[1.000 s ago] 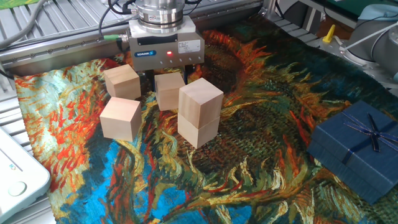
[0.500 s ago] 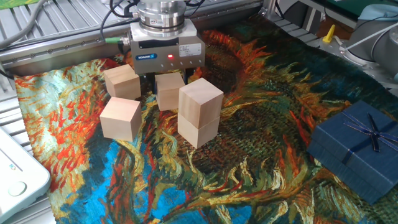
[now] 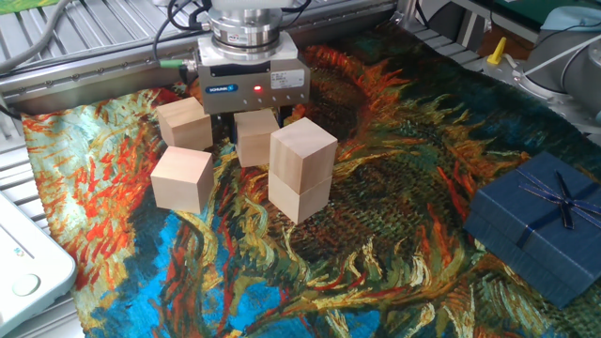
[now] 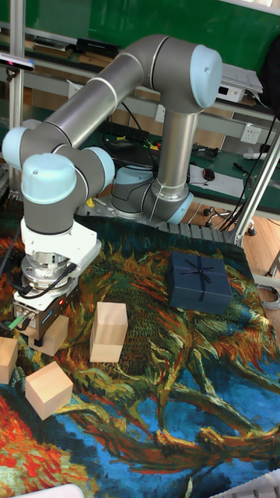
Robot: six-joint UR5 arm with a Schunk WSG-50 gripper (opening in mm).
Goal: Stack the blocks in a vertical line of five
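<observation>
Five pale wooden blocks lie on the painted cloth. Two are stacked, the upper block (image 3: 303,148) (image 4: 110,320) skewed on the lower block (image 3: 299,196) (image 4: 104,349). Single blocks rest at the left rear (image 3: 185,123) (image 4: 6,359) and the left front (image 3: 181,178) (image 4: 48,387). My gripper (image 3: 254,120) (image 4: 42,325) hangs straight down over the rear middle block (image 3: 256,137) (image 4: 53,332). Its dark fingers (image 3: 223,122) stand open on either side of that block, which still rests on the cloth.
A dark blue ribboned gift box (image 3: 538,223) (image 4: 200,282) sits at the right of the cloth. A white device (image 3: 23,263) lies at the left front corner. Metal rails and cables run behind the gripper.
The gripper has come down a little around the rear middle block. No block has moved.
</observation>
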